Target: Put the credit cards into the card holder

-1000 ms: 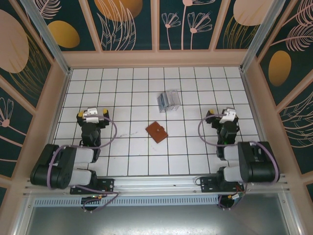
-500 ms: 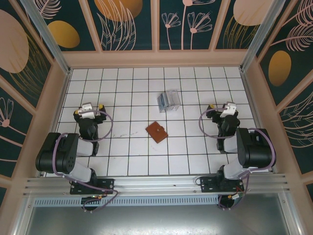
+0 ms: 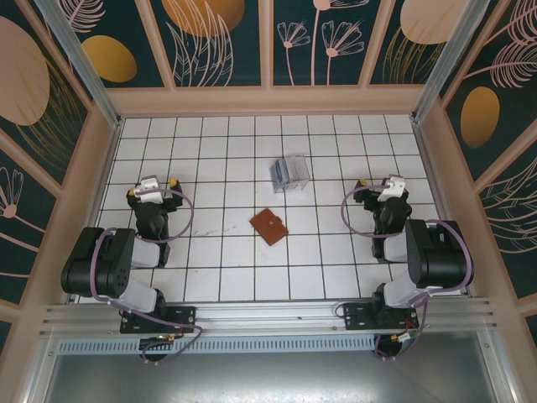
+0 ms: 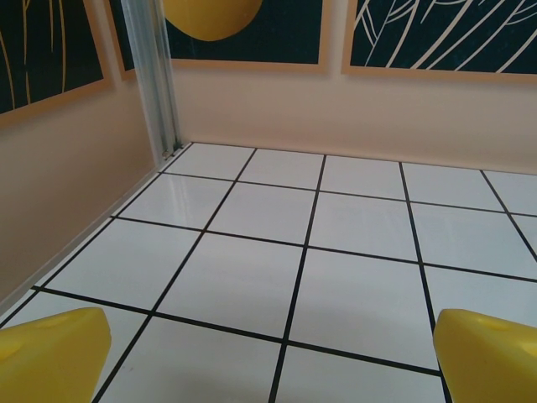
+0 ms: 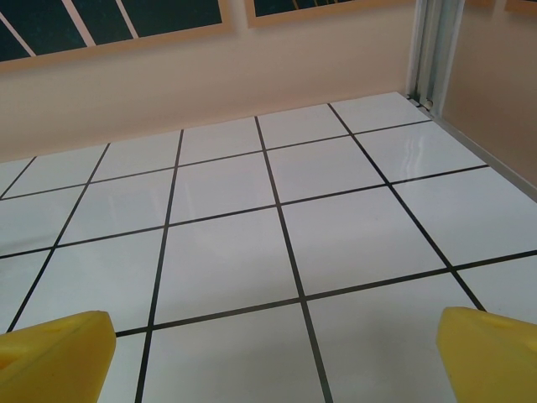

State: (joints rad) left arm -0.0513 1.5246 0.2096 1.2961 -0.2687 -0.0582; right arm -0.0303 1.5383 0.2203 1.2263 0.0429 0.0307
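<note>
The card holder [image 3: 268, 226], a reddish-brown flat wallet, lies shut and turned at an angle on the white tiled table [image 3: 226, 260] near its middle. Behind it stands a clear plastic box [image 3: 292, 171] with the blue credit cards [image 3: 279, 175] upright inside. My left gripper [image 3: 152, 187] hovers far to the left of the card holder, open, with nothing between its yellow fingertips [image 4: 50, 353]. Well to the right, my right gripper [image 3: 385, 184] is open too, its yellow fingertips [image 5: 491, 351] over bare tiles. Both grippers [image 4: 273, 369] [image 5: 273, 361] point at the far wall.
Beige walls [image 3: 268, 102] close in the table at the back and on both sides. An aluminium post [image 4: 155, 84] stands in the far left corner, another [image 5: 432, 50] in the far right. The arm bases [image 3: 159, 317] sit at the near rail.
Over the last second both grippers shifted slightly toward the far wall. Nothing has moved in the last half second.
</note>
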